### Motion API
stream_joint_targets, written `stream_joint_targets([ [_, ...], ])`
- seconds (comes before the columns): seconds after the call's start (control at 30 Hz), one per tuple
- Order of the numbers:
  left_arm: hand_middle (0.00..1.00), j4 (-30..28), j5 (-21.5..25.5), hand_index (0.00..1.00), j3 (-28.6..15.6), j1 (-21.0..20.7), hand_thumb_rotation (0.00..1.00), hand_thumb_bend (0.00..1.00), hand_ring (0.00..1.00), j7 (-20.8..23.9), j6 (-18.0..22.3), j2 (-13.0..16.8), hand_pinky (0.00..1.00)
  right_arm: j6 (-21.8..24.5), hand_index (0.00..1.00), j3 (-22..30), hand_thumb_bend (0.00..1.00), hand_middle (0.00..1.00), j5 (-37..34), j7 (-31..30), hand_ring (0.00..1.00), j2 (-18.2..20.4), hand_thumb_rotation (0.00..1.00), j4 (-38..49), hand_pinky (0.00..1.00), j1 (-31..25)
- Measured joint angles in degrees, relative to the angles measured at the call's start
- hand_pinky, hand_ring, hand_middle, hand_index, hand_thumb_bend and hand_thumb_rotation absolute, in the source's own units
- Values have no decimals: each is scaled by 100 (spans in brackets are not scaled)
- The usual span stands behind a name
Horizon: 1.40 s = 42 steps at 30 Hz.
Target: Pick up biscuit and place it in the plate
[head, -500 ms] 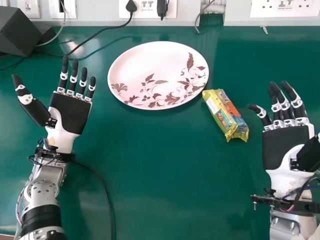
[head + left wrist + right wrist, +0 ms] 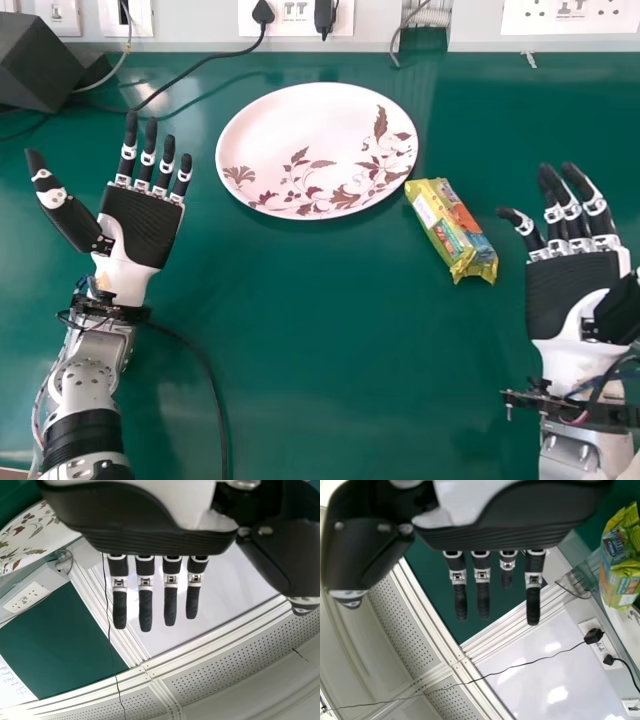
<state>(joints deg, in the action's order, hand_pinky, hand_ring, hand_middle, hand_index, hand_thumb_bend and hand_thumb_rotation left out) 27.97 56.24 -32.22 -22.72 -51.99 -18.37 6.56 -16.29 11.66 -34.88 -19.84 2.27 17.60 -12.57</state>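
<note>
Biscuit (image 2: 452, 230) is lying on the worktop (image 2: 330, 360), just left of the right robot hand's (image 2: 570, 290) fingers, if that helps. Its long axis runs diagonally: near end angled toward that hand's side, far end pointing off forward-left, right by the plate (image 2: 310, 125). Right hand's open and holding nothing, fingers relaxed. Left robot hand (image 2: 140, 225) is open too, palm up, well apart from the pack.

Before you, a yellow biscuit packet (image 2: 452, 230) lies aslant just beside the white oval plate (image 2: 310, 120), which lies flat, decorated with brown leaves.
</note>
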Motion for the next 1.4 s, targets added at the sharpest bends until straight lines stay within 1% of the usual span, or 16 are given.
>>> stream_joint_targets([
  [0.13,79,12,0,82,-2,-7,74,98,69,0,-2,2,61,0,75,-12,95,79,-6,0,68,1,71,0,55,-1],
  [0.53,79,50,-3,81,-1,-34,74,97,69,-3,14,6,61,-1,75,-58,95,80,-32,-1,69,4,69,-1,55,-4],
  [0.77,78,30,2,81,-3,-22,74,98,68,-1,-9,5,61,-9,74,-66,96,79,-37,0,68,34,70,-1,54,-4],
  [0.97,78,-12,3,81,-3,4,74,98,68,5,-6,-1,60,-16,75,-76,97,79,-33,-1,69,51,73,-1,55,-7],
  [1.4,79,-10,3,82,-3,0,75,97,68,1,-33,-1,61,-79,74,-75,95,80,-25,-13,69,48,70,-25,55,-10],
])
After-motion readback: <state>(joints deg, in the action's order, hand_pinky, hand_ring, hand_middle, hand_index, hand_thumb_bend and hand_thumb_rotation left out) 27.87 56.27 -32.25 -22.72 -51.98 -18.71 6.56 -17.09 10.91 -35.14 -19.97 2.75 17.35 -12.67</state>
